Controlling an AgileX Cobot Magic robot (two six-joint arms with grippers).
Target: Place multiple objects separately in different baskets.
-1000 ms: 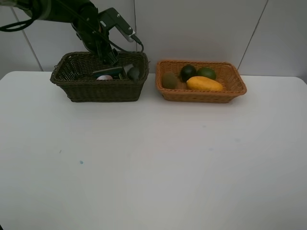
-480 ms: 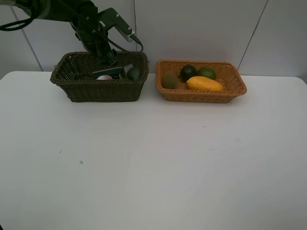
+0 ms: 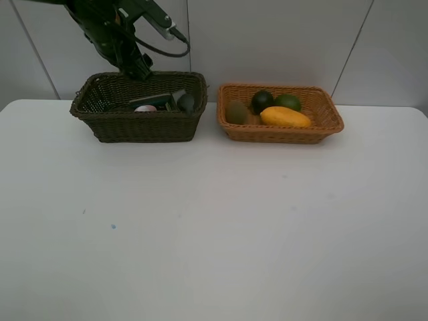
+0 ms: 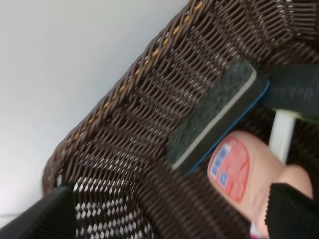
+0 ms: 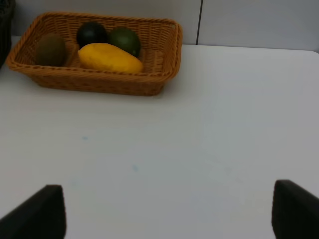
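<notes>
Sorting looks nearly finished at this moment. At the upper left of the high view, the left gripper [image 3: 137,67] hangs just above the back rim of the dark olive-brown deep woven wicker basket [image 3: 107,127], with its jaws wide apart and nothing between them. Its wrist view looks down into this basket: a black rectangular eraser with a pale edge [image 4: 217,117] leans against the woven inner wall, a pink bottle with a red and blue label [image 4: 244,174] lies just beside it and seems to touch it, and a white marker [image 4: 282,142] passes behind the bottle. A dark rounded object at the edge of that view may be the dark green bottle, but I cannot tell for sure. In the upper centre-right of the high view stands the orange-tan shallow wicker basket [image 3: 281,134], which holds a long yellow mango [image 3: 285,117], a brown kiwi [image 3: 235,112], a dark round mangosteen [image 3: 261,100] and a green lime [image 3: 288,101], all close together. The right gripper [image 5: 164,211] is not seen in the high view; its wrist view shows only two dark finger ends standing far apart over bare white table [image 3: 214,227], so it is open and empty. No loose object lies on the table, so I judge the placing step is done, and the next move calls only for the left arm to go clear of the basket without touching the rim.
</notes>
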